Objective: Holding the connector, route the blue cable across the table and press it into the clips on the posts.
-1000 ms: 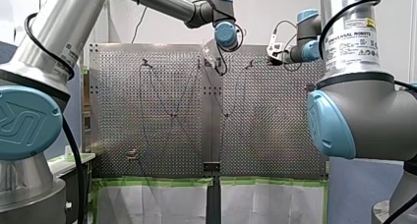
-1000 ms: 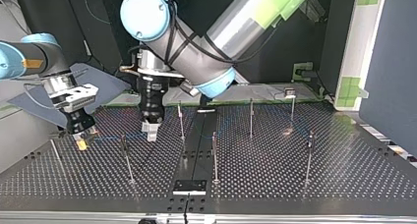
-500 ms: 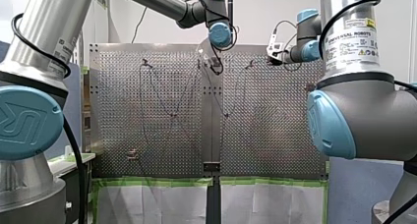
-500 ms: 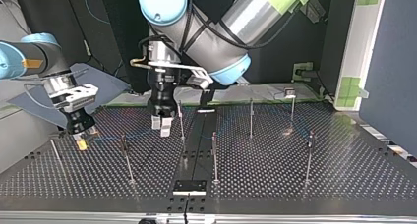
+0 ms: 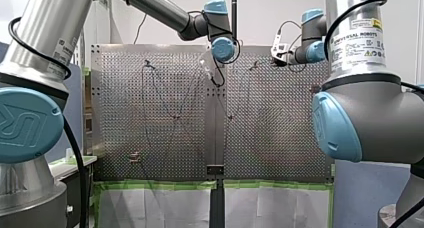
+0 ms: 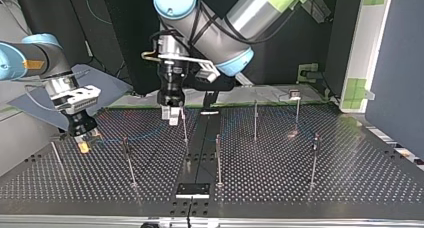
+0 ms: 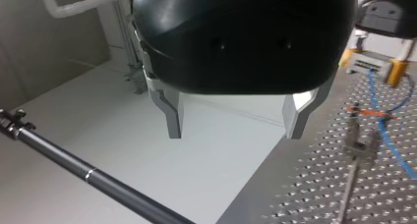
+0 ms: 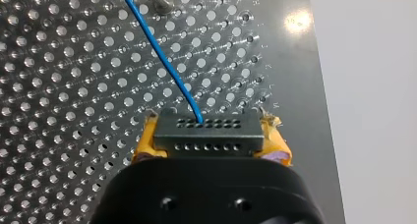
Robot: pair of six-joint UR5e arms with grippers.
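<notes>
Over the last second my left gripper point(image 6: 170, 116) has come down a little and drifted toward the top view's upper right. It is now above and just beside a post point(image 6: 184, 127) near the table's middle seam. Its metal fingers point(image 7: 174, 117) stand apart with nothing between them, probably freed to take a fresh hold further along.

My right gripper point(image 6: 83, 145), at about nine o'clock in the top view, has not shifted. Its yellow pads point(image 8: 145, 144) clamp the black connector point(image 8: 203, 133) low over the surface, anchoring that end while the line hangs slack. The blue cable point(image 8: 162, 57) leaves the connector and runs toward three o'clock, past the nearest clip post point(image 6: 129, 160).

The perforated metal table point(image 6: 320, 188) carries several thin posts. Dark enclosure walls and green tape point(image 6: 358, 88) surround it.
</notes>
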